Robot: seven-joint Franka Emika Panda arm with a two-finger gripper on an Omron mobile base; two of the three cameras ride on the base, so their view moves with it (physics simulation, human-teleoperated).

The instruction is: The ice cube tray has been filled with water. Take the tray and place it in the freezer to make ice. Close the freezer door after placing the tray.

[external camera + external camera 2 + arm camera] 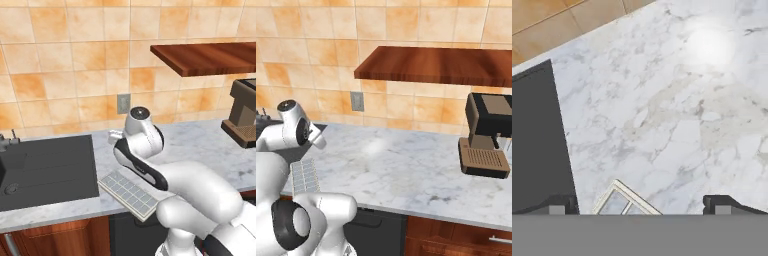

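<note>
Ice cube tray (pixel 128 194) lies flat on the marble counter (pixel 416 170) at its front edge, just beside the dark sink (pixel 47 170), which sits at its nine o'clock. In the hand view a tray corner (pixel 623 201) shows between the fingertips (pixel 559 204) of the gripper (pixel 641 205), whose jaws stand wide, holding nothing. Bare marble runs toward three o'clock, up to the coffee machine (pixel 487 137).

Polished white-grey marble tabletop (pixel 677 125) with a glossy highlight; matt dark sink (pixel 47 170); pale, smooth plastic-looking ice cube tray (pixel 129 194); glazed orange wall tiles (pixel 316 45); varnished reddish wood shelf (pixel 436 65).
</note>
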